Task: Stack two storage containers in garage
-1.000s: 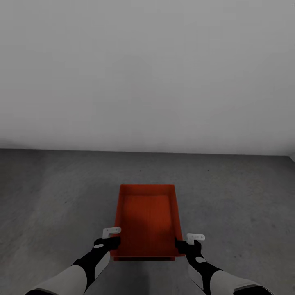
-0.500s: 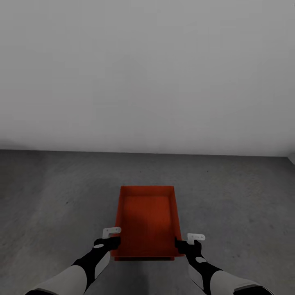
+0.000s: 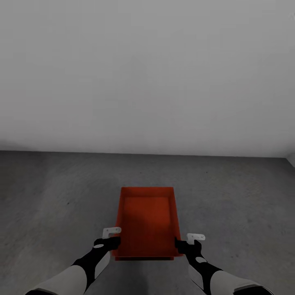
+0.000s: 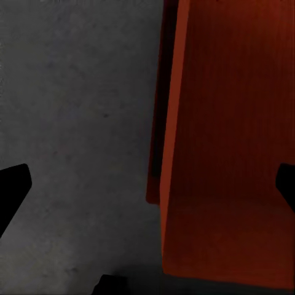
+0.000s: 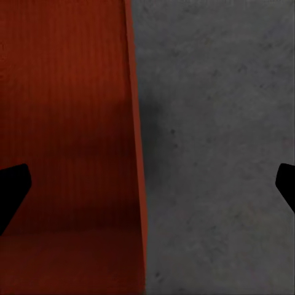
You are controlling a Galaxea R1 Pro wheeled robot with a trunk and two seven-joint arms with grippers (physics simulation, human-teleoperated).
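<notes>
Bare white wall (image 3: pixel 147 73) and grey concrete floor (image 3: pixel 53 196): the garage. The storage container (image 3: pixel 147 221) sits ahead, long axis pointing away toward the wall, open top up. The left tool (image 3: pixel 111 237) and right tool (image 3: pixel 189 241) straddle its side walls, jaws spread wide, apparently gripping nothing. Lift both tools straight up so neither rim snags.

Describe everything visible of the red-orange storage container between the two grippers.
The storage container is a red-orange rectangular open-top bin with straight walls, a fine ribbed texture and nothing inside. It sits level over the dark grey concrete floor, its long axis pointing toward the white wall. The left gripper and right gripper straddle its side walls near the robot's end, fingers spread wide.
</notes>
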